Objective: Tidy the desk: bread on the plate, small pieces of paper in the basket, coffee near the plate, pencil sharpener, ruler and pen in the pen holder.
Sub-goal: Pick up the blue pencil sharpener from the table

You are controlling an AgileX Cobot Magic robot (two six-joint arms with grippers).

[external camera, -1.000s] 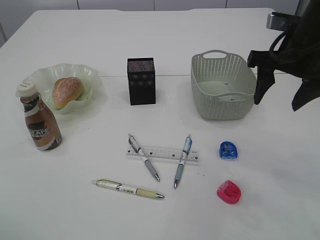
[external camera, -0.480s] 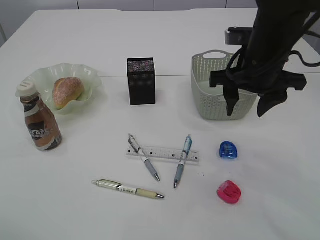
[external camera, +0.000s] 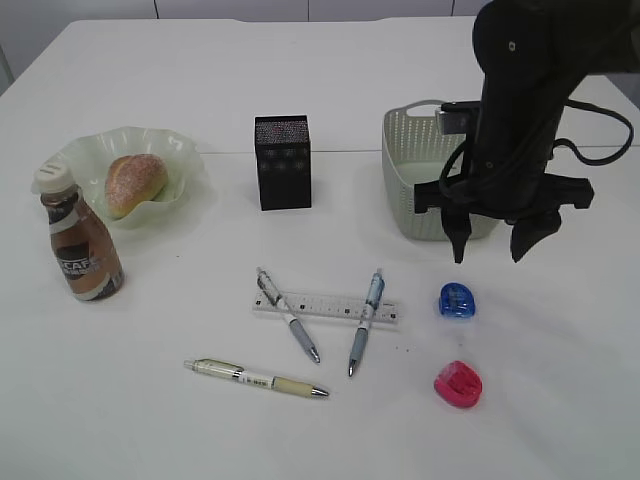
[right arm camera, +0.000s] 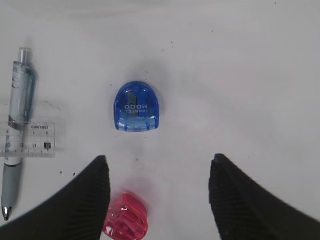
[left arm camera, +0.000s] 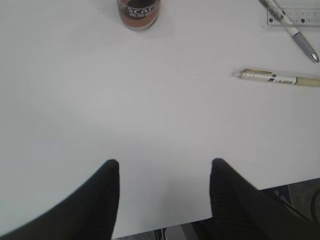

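My right gripper [external camera: 489,252] hangs open just in front of the basket [external camera: 410,175], above the blue pencil sharpener [external camera: 457,300] [right arm camera: 136,107]. Nothing sits between its jaws [right arm camera: 157,162]. A pink pencil sharpener [external camera: 458,384] [right arm camera: 126,222] lies nearer the front. The clear ruler [external camera: 325,306] lies under two crossed pens [external camera: 287,313] [external camera: 365,320]; a third pen [external camera: 257,379] lies in front. The bread [external camera: 135,183] rests on the green plate [external camera: 185,160], with the coffee [external camera: 80,250] beside it. The black pen holder [external camera: 283,162] stands mid-desk. My left gripper [left arm camera: 164,165] is open over bare desk. The small pieces of paper are out of view.
The left wrist view shows the desk's front edge [left arm camera: 165,226] right under the left fingers, with the coffee base [left arm camera: 138,9] and a cream pen [left arm camera: 280,78] farther off. The right arm's dark body [external camera: 530,90] covers part of the basket.
The right arm has swung in from the right edge, passed over the basket and come down in front of it, above the blue pencil sharpener. Nothing on the desk has moved.
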